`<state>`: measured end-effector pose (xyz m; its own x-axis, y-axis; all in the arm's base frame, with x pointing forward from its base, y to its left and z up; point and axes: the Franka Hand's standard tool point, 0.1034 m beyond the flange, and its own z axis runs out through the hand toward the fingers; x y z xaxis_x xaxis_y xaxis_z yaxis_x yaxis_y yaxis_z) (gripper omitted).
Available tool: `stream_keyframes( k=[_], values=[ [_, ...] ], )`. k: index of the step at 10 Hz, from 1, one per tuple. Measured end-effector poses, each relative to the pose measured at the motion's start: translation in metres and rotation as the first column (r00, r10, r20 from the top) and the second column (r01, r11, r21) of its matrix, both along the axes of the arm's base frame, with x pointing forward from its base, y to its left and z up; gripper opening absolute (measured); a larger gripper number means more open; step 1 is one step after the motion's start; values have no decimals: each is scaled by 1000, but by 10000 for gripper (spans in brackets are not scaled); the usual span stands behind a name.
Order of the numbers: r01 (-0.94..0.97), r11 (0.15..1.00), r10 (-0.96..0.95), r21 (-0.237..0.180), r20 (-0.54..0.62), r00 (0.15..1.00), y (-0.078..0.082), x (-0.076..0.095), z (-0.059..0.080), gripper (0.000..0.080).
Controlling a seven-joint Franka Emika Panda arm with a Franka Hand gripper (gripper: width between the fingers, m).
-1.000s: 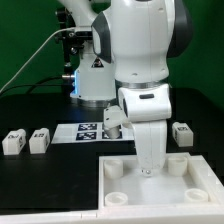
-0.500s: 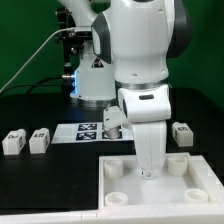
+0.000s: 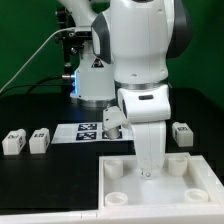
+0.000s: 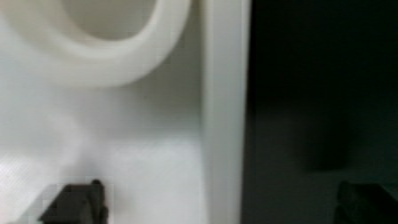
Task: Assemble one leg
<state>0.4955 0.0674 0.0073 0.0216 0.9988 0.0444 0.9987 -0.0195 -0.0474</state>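
Three legs show in the exterior view, small white blocks with tags: two at the left (image 3: 13, 142) (image 3: 39, 140) and one at the right (image 3: 183, 132). A fourth is not in view. The large white panel (image 3: 160, 188) lies at the front with round corner sockets. My gripper (image 3: 147, 172) hangs low over the panel's far edge, its fingers hidden behind the hand. In the wrist view the gripper (image 4: 217, 200) is open and empty, with dark fingertips (image 4: 71, 202) wide apart. They straddle the panel's rim (image 4: 222, 100), next to a corner socket (image 4: 107, 40).
The marker board (image 3: 88, 131) lies on the black table behind the panel, between the left legs and my arm. A second robot arm and cables stand at the back. The black table (image 4: 320, 100) shows beside the panel's rim in the wrist view.
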Motion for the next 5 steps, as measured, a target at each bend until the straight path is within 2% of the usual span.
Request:
stream_keyframes(
  k=[1,3,4,5],
  values=[
    [10,1000,-10,-5,10,1000,-4,2,9,649],
    [138,990,-138,-22,-1,990,-3,-10,24,649],
    [216,976,-217,-30,-14,976,5,-19,27,649],
    [378,925,-379,-40,-20,925,20,-27,30,649]
  ],
)
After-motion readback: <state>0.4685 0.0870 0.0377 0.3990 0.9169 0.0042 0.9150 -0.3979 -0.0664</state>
